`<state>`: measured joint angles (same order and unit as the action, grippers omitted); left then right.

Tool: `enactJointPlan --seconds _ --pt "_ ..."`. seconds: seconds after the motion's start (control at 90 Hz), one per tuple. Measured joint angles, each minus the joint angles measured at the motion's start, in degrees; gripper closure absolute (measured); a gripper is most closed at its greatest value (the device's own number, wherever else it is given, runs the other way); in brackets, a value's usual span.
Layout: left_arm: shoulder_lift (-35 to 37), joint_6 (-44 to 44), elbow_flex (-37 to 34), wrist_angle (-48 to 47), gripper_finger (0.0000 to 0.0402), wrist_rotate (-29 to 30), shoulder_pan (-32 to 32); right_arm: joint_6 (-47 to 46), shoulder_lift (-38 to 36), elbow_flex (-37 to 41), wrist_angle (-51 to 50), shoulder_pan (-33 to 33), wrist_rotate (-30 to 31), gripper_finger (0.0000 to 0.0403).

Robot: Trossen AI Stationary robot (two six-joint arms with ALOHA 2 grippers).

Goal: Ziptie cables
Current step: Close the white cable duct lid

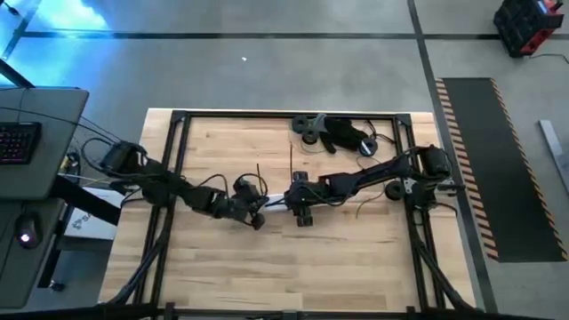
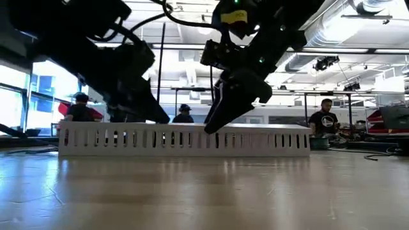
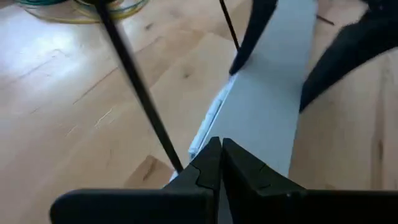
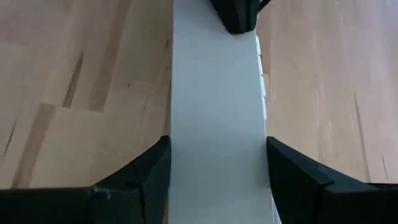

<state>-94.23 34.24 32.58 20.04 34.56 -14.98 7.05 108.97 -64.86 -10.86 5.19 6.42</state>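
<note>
At bench centre the left gripper (image 3: 219,163) is pinched shut at a white duct (image 4: 217,124), the right gripper (image 4: 217,180) spread astride it; coiled cables visible, presumably floppy, best gathered mid-bunch.

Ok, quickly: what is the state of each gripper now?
Left gripper: closed, with a thin black strip at its tips.
Right gripper: open, astride the white channel.

The white slotted channel (image 2: 185,139) is partly hidden behind both dark arms in the low view. In the right wrist view its ends are cut off. Beyond the channel, the people can be made out.
</note>
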Motion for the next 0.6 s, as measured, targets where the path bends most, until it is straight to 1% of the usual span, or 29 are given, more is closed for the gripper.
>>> enactJointPlan --seconds 0.067,0.078,0.1,0.133,0.211,0.311,0.456,0.522,0.6 --pt "-1.79 0.25 0.09 0.99 0.0402 0.57 0.63 -0.02 0.0 0.0 -0.03 -0.01 -0.34 0.021" --pt "-2.04 0.38 0.1 1.26 0.0402 0.67 0.7 0.28 0.0 0.0 -0.02 0.01 -0.57 0.0217" --pt "-2.52 0.84 0.1 1.31 0.0402 1.06 0.78 0.7 0.01 0.03 0.06 0.11 -0.06 0.0246" --pt "-3.21 1.28 0.16 1.29 0.0402 1.32 0.86 0.87 0.02 0.04 0.13 0.31 0.18 0.0271" --pt "-4.11 1.6 0.19 1.55 0.0402 2.14 0.81 1.01 0.02 0.04 0.17 0.58 0.19 0.0293" --pt "-4.75 2.29 0.19 1.67 0.0402 2.19 0.66 1.18 0.02 0.02 0.12 0.76 1.28 0.0301" --pt "-4.89 2.16 0.17 2.07 0.0402 1.8 -0.03 0.48 -0.77 0.04 -0.77 0.89 1.86 0.0299" --pt "-4.93 2.24 0.15 2.3 0.0402 1.22 -0.46 0.44 -2.31 0.17 -2.18 1.19 1.58 0.0296" --pt "-4.95 2.66 0.05 2.34 0.0402 1.07 -0.92 0.46 -5.73 0.31 -5.24 1.45 1.56 0.0295"
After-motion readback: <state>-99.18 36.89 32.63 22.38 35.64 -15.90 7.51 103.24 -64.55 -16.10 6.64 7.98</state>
